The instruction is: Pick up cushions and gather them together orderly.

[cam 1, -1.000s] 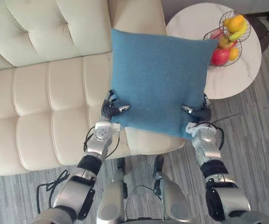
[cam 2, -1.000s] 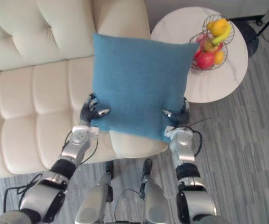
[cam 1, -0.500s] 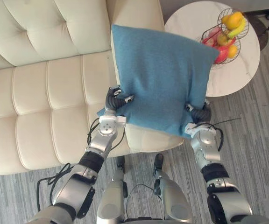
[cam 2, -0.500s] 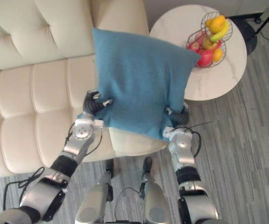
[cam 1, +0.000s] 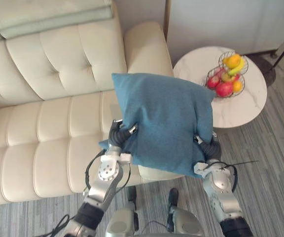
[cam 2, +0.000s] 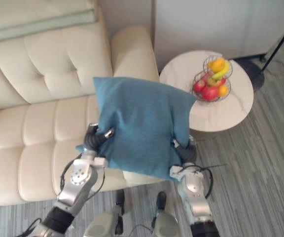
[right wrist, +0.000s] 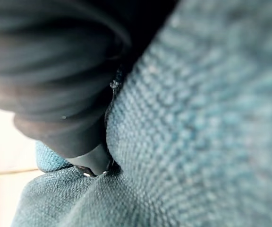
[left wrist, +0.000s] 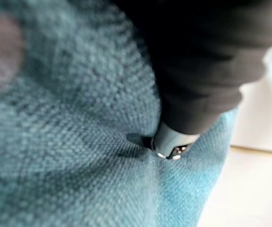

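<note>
the cushion (cam 1: 164,118) looks light, soft and squashy; the left hand (cam 1: 118,136) and right hand (cam 1: 207,147) each clamp a lower corner, a sensible hold above the sofa (cam 1: 48,123).

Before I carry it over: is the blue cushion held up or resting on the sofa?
Held up: left hand and right hand each clamp a lower side of the cushion, over the sofa.
</note>
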Available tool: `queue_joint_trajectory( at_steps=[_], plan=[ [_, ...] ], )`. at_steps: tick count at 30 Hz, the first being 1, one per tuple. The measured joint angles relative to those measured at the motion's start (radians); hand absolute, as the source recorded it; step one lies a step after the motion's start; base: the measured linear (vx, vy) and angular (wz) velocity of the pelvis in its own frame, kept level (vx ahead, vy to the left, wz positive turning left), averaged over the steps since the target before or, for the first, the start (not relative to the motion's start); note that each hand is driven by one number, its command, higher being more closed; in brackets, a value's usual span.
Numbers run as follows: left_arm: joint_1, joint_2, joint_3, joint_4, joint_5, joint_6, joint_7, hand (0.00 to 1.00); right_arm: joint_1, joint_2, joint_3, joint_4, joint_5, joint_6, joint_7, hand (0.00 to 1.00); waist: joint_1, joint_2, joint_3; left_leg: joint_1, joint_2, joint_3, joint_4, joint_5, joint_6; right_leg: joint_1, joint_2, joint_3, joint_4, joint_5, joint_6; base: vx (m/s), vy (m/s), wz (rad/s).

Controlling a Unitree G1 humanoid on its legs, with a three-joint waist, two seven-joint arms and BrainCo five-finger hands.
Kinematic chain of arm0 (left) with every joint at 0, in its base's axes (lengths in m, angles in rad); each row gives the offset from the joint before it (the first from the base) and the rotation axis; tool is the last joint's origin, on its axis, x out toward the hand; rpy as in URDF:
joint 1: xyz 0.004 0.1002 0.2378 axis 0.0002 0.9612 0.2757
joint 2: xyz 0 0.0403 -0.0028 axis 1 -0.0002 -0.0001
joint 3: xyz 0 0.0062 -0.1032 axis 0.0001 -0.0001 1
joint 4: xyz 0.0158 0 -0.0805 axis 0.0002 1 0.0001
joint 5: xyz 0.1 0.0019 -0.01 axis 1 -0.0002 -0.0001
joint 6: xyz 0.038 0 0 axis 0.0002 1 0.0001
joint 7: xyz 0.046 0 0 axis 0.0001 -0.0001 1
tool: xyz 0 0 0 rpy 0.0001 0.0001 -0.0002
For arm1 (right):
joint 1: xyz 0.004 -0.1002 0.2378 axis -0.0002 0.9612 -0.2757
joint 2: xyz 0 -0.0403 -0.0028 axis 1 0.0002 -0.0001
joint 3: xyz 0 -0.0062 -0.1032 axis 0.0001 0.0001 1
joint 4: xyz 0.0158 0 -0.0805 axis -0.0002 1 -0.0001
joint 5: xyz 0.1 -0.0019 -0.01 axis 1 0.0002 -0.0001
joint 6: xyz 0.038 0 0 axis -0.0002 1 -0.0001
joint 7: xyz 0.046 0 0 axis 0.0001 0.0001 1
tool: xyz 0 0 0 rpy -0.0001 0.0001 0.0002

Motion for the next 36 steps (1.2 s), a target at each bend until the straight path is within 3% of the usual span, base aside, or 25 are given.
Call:
queue_joint_trajectory(
  at_steps=[6, 9, 11, 12, 13, 14, 16, 17, 18, 19, 20, 21, 22, 23, 25, 27, 28, 29, 31, 32, 34, 35, 36],
  plan=[
    [0.127, -0.006, 0.0, -0.04, -0.024, -0.014, -0.018, 1.0, 0.081, 0.0, 0.051, -0.045, -0.078, 0.0, 0.001, 1.0, 0.01, 0.002, -0.072, 0.001, -0.011, -0.064, 0.0, 0.004, -0.003, 0.035, -0.003, -0.059, 0.007, -0.016, 0.004, -0.08, -0.005, 0.36],
    [0.123, -0.008, 0.001, -0.04, -0.04, -0.016, -0.018, 1.0, 0.064, -0.001, 0.054, -0.041, -0.083, 0.0, -0.001, 1.0, 0.013, 0.009, -0.08, -0.086, -0.02, -0.149, 0.057, 0.012, -0.006, 0.015, -0.003, -0.142, 0.03, -0.024, -0.001, -0.1, -0.025, 0.74],
    [0.115, -0.016, 0.004, -0.04, -0.044, -0.018, -0.017, 1.0, 0.025, -0.004, 0.054, -0.034, -0.1, 0.001, -0.015, 1.0, 0.032, 0.017, -0.089, -0.154, -0.012, -0.164, 0.091, 0.011, -0.005, -0.04, -0.005, -0.189, 0.086, -0.036, -0.011, -0.1, -0.023, 0.66],
    [0.11, -0.028, 0.004, -0.038, -0.052, -0.018, -0.015, 1.0, -0.014, -0.007, 0.053, -0.022, -0.117, 0.002, -0.031, 1.0, 0.04, 0.025, -0.098, -0.187, 0.007, -0.101, 0.092, -0.017, 0.028, -0.054, -0.015, -0.235, 0.099, -0.038, -0.014, -0.07, 0.032, 0.96],
    [0.095, -0.043, 0.004, -0.027, -0.062, -0.018, -0.015, 1.0, -0.047, -0.009, 0.048, 0.003, -0.123, 0.002, -0.046, 1.0, 0.034, 0.016, -0.1, -0.202, 0.023, 0.003, 0.122, -0.063, 0.077, -0.052, -0.05, -0.281, 0.1, -0.037, -0.016, -0.07, 0.055, 1.13],
    [0.085, -0.052, 0.004, -0.018, -0.062, -0.02, -0.015, 1.0, -0.065, -0.011, 0.041, 0.019, -0.128, 0.002, -0.05, 1.0, 0.032, 0.013, -0.102, -0.217, 0.032, 0.061, 0.16, -0.085, 0.102, -0.052, -0.067, -0.298, 0.103, -0.037, -0.015, -0.01, 0.111, 1.02],
    [0.077, -0.058, 0.003, -0.009, -0.064, -0.021, -0.015, 1.0, -0.108, -0.015, 0.03, 0.05, -0.146, 0.009, -0.051, 1.0, 0.032, 0.024, -0.109, -0.22, 0.103, 0.266, 0.294, -0.109, 0.127, -0.037, -0.118, -0.344, 0.12, -0.037, -0.004, 0.03, 0.17, 0.7],
    [0.077, -0.059, 0.002, -0.007, -0.065, -0.022, -0.015, 1.0, -0.107, -0.018, 0.03, 0.05, -0.148, 0.009, -0.051, 1.0, 0.029, 0.03, -0.113, -0.212, 0.118, 0.32, 0.307, -0.111, 0.131, -0.029, -0.124, -0.357, 0.122, -0.036, 0.006, 0.08, 0.293, 0.97],
    [0.072, -0.074, -0.006, 0.014, -0.072, -0.03, -0.017, 1.0, -0.101, -0.031, 0.024, 0.052, -0.148, 0.009, -0.051, 1.0, 0.004, 0.058, -0.133, -0.176, 0.158, 0.431, 0.275, -0.086, 0.077, -0.001, -0.141, -0.409, 0.131, -0.038, 0.045, 0.07, 0.276, 0.94],
    [0.063, -0.077, -0.015, 0.031, -0.078, -0.036, -0.017, 1.0, -0.101, -0.031, 0.016, 0.055, -0.148, 0.009, -0.051, 1.0, -0.006, 0.056, -0.138, -0.171, 0.134, 0.428, 0.252, -0.074, 0.053, 0.002, -0.161, -0.426, 0.139, -0.033, 0.056, 0.07, 0.366, 1.04],
    [0.049, -0.069, -0.029, 0.045, -0.08, -0.043, -0.017, 1.0, -0.1, -0.024, 0.0, 0.056, -0.152, 0.009, -0.051, 1.0, -0.01, 0.047, -0.147, -0.153, 0.073, 0.411, 0.194, -0.049, 0.069, -0.003, -0.201, -0.43, 0.147, -0.023, 0.071, 0.03, 0.199, 0.57],
    [0.047, -0.066, -0.032, 0.048, -0.08, -0.044, -0.018, 1.0, -0.097, -0.02, -0.007, 0.056, -0.153, 0.009, -0.051, 1.0, -0.011, 0.04, -0.151, -0.153, 0.054, 0.405, 0.177, -0.043, 0.076, -0.003, -0.214, -0.431, 0.146, -0.022, 0.073, 0.05, 0.274, 0.7],
    [0.039, -0.061, -0.045, 0.058, -0.081, -0.044, -0.018, 1.0, -0.088, -0.01, -0.019, 0.063, -0.153, 0.009, -0.051, 1.0, -0.013, 0.017, -0.157, -0.151, 0.002, 0.386, 0.137, -0.026, 0.095, -0.002, -0.25, -0.433, 0.146, -0.017, 0.08, 0.09, 0.298, 0.65],
    [0.038, -0.053, -0.049, 0.07, -0.084, -0.044, -0.018, 1.0, -0.09, 0.001, -0.02, 0.085, -0.153, 0.01, -0.051, 1.0, -0.01, -0.003, -0.158, -0.153, -0.026, 0.377, 0.131, -0.027, 0.107, 0.0, -0.274, -0.438, 0.152, -0.006, 0.093, 0.1, 0.343, 0.63],
    [0.037, -0.051, -0.052, 0.102, -0.101, -0.037, -0.019, 1.0, -0.085, 0.006, -0.019, 0.109, -0.152, 0.012, -0.048, 1.0, -0.009, -0.013, -0.154, -0.158, -0.057, 0.355, 0.152, -0.05, 0.13, -0.018, -0.327, -0.431, 0.241, 0.005, 0.089, 0.1, 0.268, 0.39],
    [0.039, -0.041, -0.062, 0.113, -0.101, -0.028, -0.021, 1.0, -0.086, 0.006, -0.019, 0.142, -0.15, 0.02, -0.045, 1.0, -0.005, -0.013, -0.149, -0.143, -0.072, 0.347, 0.155, -0.079, 0.141, -0.079, -0.374, -0.363, 0.395, 0.028, 0.02, 0.1, 0.247, 0.17],
    [0.041, -0.029, -0.063, 0.113, -0.1, -0.019, -0.026, 1.0, -0.086, 0.007, -0.017, 0.165, -0.143, 0.021, -0.038, 1.0, -0.005, -0.011, -0.137, -0.115, -0.072, 0.333, 0.144, -0.096, 0.155, -0.146, -0.38, -0.245, 0.513, 0.052, -0.046, 0.1, 0.225, 0.17],
    [0.048, -0.012, -0.063, 0.114, -0.099, -0.014, -0.032, 1.0, -0.077, 0.018, -0.016, 0.173, -0.141, 0.022, -0.03, 1.0, -0.022, -0.004, -0.129, -0.089, -0.061, 0.306, 0.121, -0.1, 0.155, -0.191, -0.318, -0.101, 0.602, -0.044, 0.0, 0.1, 0.193, 0.25],
    [0.059, 0.004, -0.063, 0.114, -0.1, -0.015, -0.041, 1.0, -0.072, 0.024, -0.012, 0.173, -0.13, 0.021, -0.019, 1.0, -0.041, -0.005, -0.118, -0.049, -0.058, 0.297, 0.081, -0.097, 0.15, -0.222, -0.228, -0.033, 0.642, -0.126, 0.026, 0.14, 0.146, 0.31],
    [0.06, 0.016, -0.063, 0.114, -0.099, -0.014, -0.045, 1.0, -0.072, 0.022, -0.011, 0.172, -0.116, 0.021, -0.005, 1.0, -0.043, -0.018, -0.114, -0.018, -0.072, 0.292, 0.049, -0.095, 0.147, -0.272, -0.133, -0.042, 0.614, -0.183, 0.016, 0.25, 0.167, 0.37],
    [0.059, 0.016, -0.072, 0.114, -0.1, -0.012, -0.047, 1.0, -0.071, 0.009, -0.011, 0.172, -0.113, 0.021, -0.004, 1.0, -0.064, -0.026, -0.115, -0.006, -0.115, 0.26, 0.049, -0.092, 0.145, -0.298, -0.066, -0.073, 0.502, -0.189, -0.002, 0.26, 0.089, 0.54],
    [0.058, 0.015, -0.075, 0.115, -0.1, -0.01, -0.047, 1.0, -0.068, 0.006, -0.011, 0.172, -0.112, 0.021, -0.004, 1.0, -0.066, -0.027, -0.114, -0.001, -0.124, 0.251, 0.051, -0.09, 0.148, -0.297, -0.063, -0.073, 0.487, -0.184, -0.015, 0.3, -0.008, 0.66],
    [0.059, 0.015, -0.083, 0.119, -0.099, -0.007, -0.049, 1.0, -0.055, -0.007, -0.011, 0.172, -0.111, 0.021, -0.004, 1.0, -0.063, -0.031, -0.115, -0.001, -0.146, 0.231, 0.107, -0.132, 0.159, -0.275, -0.058, -0.084, 0.436, -0.152, -0.042, 0.26, -0.033, 0.57]
  ],
)
